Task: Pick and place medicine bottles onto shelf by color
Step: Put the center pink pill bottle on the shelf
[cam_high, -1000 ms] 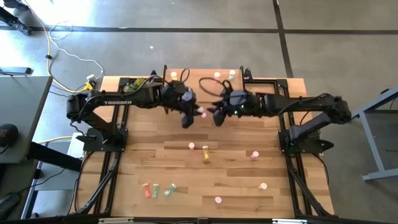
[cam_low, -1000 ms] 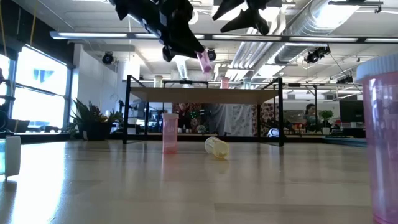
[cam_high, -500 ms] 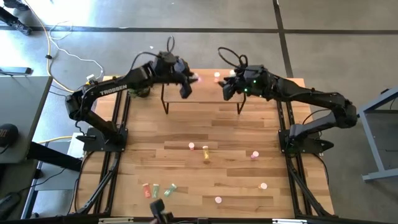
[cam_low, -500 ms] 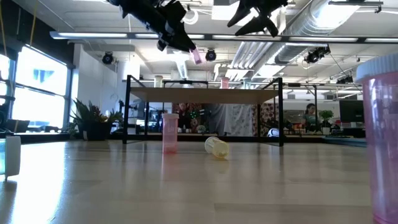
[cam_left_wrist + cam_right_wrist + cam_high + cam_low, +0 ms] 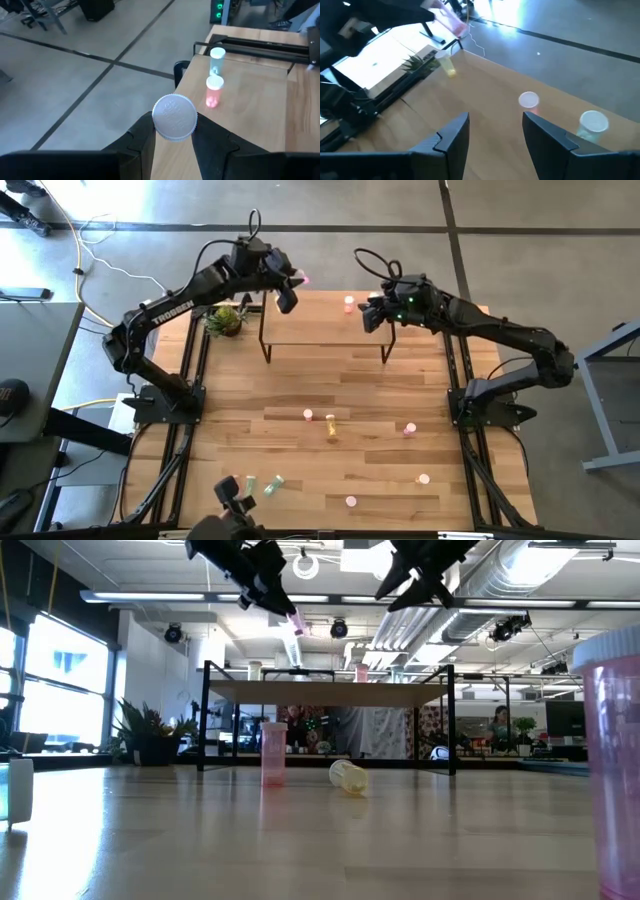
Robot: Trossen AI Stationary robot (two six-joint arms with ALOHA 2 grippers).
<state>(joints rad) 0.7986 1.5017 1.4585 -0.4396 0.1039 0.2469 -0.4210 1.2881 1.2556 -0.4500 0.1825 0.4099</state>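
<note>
The left gripper [image 5: 287,288] is up over the far left part of the shelf [image 5: 320,330], its fingers pinched nearly closed on a pink bottle [image 5: 300,278], and this looks like the carry-to-shelf step with the set-down still to come. In the low view that bottle [image 5: 294,623] hangs tilted from the claw [image 5: 272,592], well above the shelf top [image 5: 330,693], so the next move calls for coming down, righting the bottle and letting go beside others of its colour. From the left wrist, the pale cap [image 5: 174,117] sits squarely between the 2 dark fingers [image 5: 142,142], and beyond it 2 bottles already stand upright on the wood: a pink one [image 5: 214,92] with a green one [image 5: 217,59] just behind it. That pink one looks the likely neighbour to aim for, though which spot is meant I cannot tell. The left arm reaches out long from its base, bent high at the elbow, wrist angled down toward the shelf's back edge. The right gripper [image 5: 372,318] hovers over the shelf's right end with its fingers [image 5: 451,137] partly open and nothing between them, waiting. A yellow bottle [image 5: 447,65] stands near the shelf's far left corner, and several more bottles lie scattered on the tabletop [image 5: 360,440] nearer the front.
</note>
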